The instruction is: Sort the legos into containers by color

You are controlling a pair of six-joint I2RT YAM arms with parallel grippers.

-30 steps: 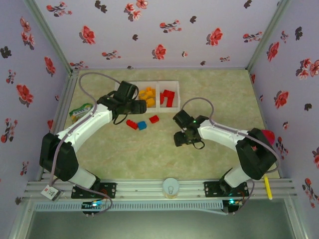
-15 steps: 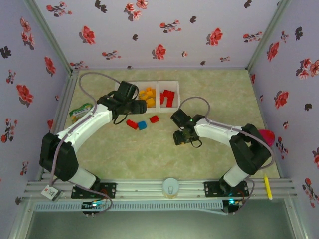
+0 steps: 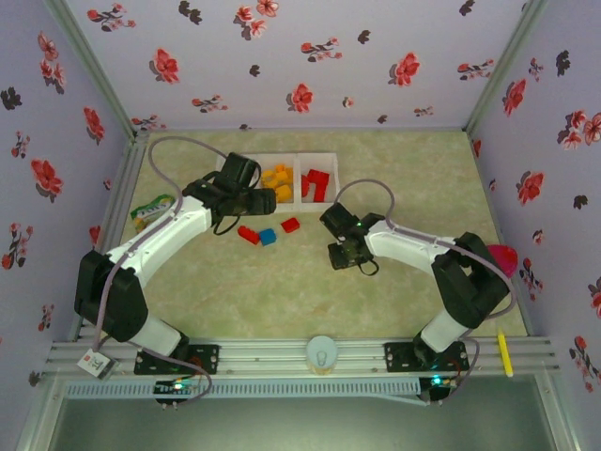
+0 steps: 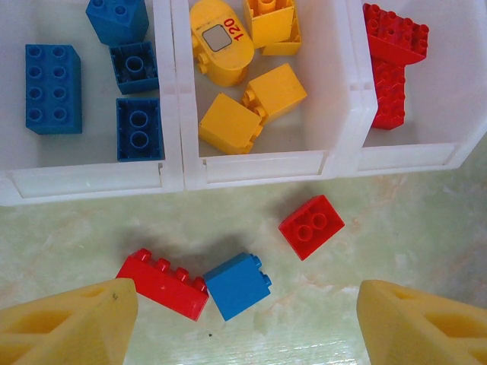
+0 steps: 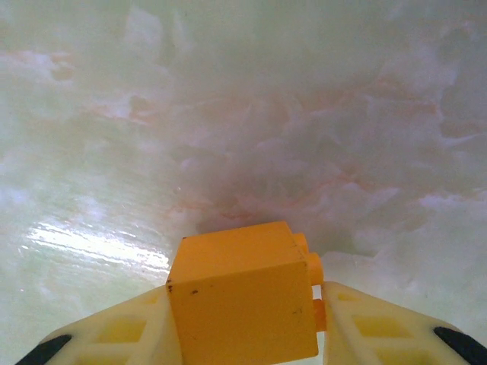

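Note:
The white tray of containers (image 4: 259, 167) holds blue legos (image 4: 52, 88) on the left, yellow ones (image 4: 230, 122) in the middle and red ones (image 4: 392, 65) on the right. In front of it on the table lie a long red brick (image 4: 162, 283), a blue brick (image 4: 238, 285) and a small red brick (image 4: 311, 226). My left gripper (image 4: 243, 334) hovers open above these three, touching none. My right gripper (image 5: 243, 327) is shut on an orange brick (image 5: 243, 293) just above the table, to the right of the loose bricks (image 3: 269, 235) in the top view.
A green snack packet (image 3: 153, 209) lies at the left table edge. A pink cup (image 3: 504, 256) stands by the right wall behind the right arm. A white round object (image 3: 321, 353) sits on the front rail. Flowered walls close in three sides.
My right gripper has closed on the orange brick and shifted slightly left and away from the front edge. The left arm has not moved.

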